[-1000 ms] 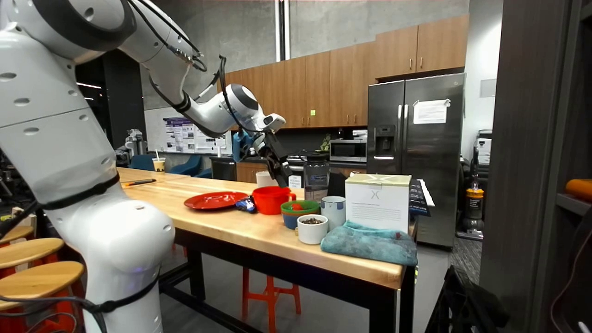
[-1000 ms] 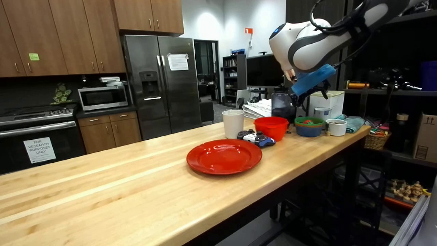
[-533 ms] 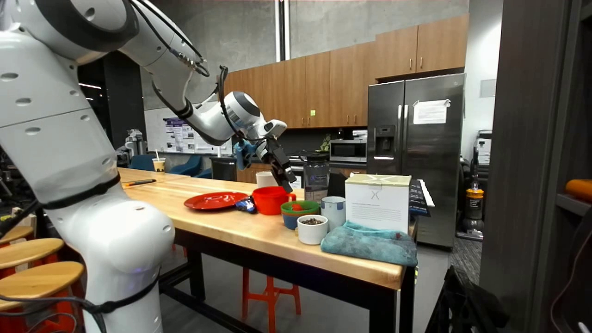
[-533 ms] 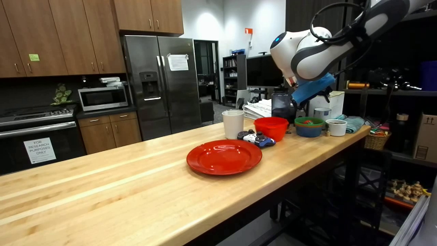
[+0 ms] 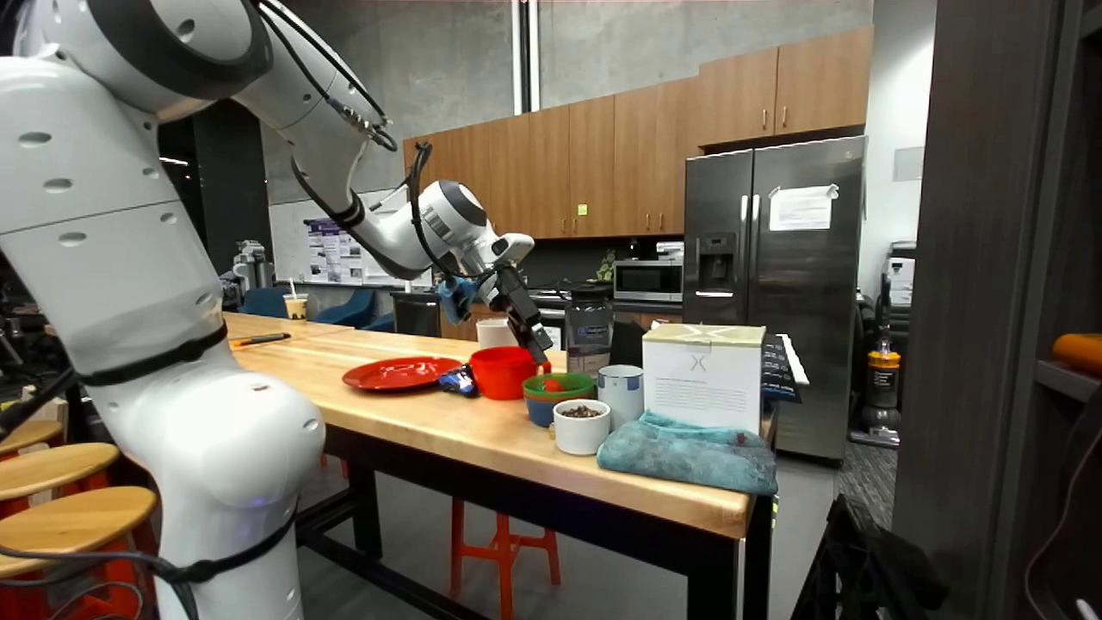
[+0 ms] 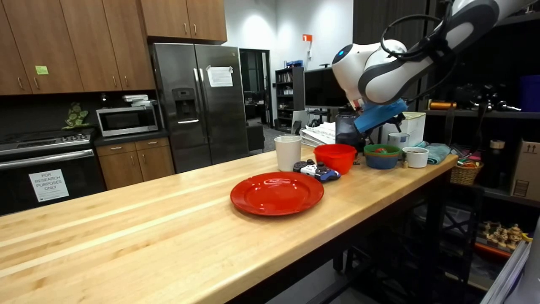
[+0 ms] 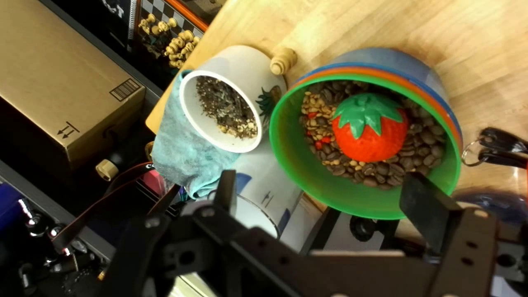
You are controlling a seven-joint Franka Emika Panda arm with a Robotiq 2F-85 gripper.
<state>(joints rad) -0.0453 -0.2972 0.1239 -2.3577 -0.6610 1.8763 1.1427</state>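
My gripper (image 7: 319,177) is open, its fingers spread wide with nothing held between them. In the wrist view the green bowl (image 7: 342,196) lies ahead of the fingertips, nested in orange and blue bowls. Coffee beans, pale grains and a red strawberry-like object (image 7: 369,140) with a green leafy top fill it. The right finger (image 7: 427,206) overlaps the bowl's rim in this view; contact cannot be judged. A blue-marked mug (image 7: 268,177) is partly behind the left finger. In an exterior view the gripper (image 5: 541,343) tilts down above the red handled container (image 5: 499,375), near the stacked bowls (image 5: 542,412).
A white cup (image 7: 247,62) of dried bits, a small wooden piece (image 7: 284,61) and a teal cloth (image 7: 181,144) lie close by. The dark bottle (image 5: 590,331) and white box (image 5: 702,379) stand tall. A red plate (image 6: 276,194), game controller (image 6: 316,169) and pale cup (image 6: 288,152) are farther along.
In both exterior views the arm and gripper have come down lower over the table. The gripper stays open, and the objects on the table have not moved.
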